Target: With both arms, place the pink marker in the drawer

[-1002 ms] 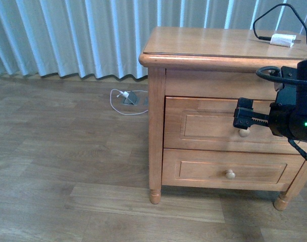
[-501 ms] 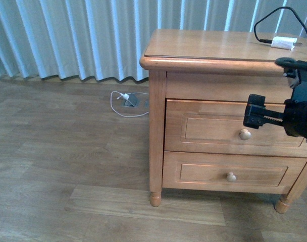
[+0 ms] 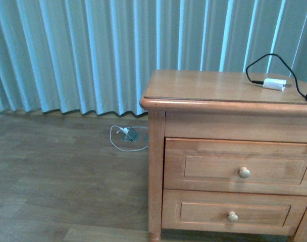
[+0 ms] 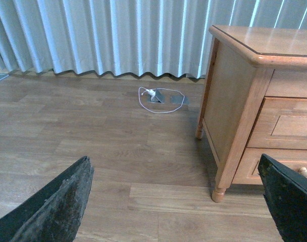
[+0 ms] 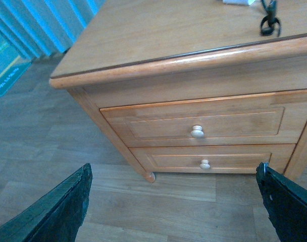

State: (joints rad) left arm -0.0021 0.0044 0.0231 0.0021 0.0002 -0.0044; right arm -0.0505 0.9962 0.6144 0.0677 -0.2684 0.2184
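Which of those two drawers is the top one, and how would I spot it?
Find the honey-coloured wooden nightstand standing before the curtains. Two drawers stack in its front; the upper drawer sits right under the tabletop, shut, with one pale round knob, above the lower drawer.

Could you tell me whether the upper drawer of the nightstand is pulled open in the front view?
No, the upper drawer sits shut, its front flush with the nightstand frame and none of its inside showing.

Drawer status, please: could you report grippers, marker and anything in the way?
Left gripper and right gripper open, empty. Drawer shut. Marker not in view.
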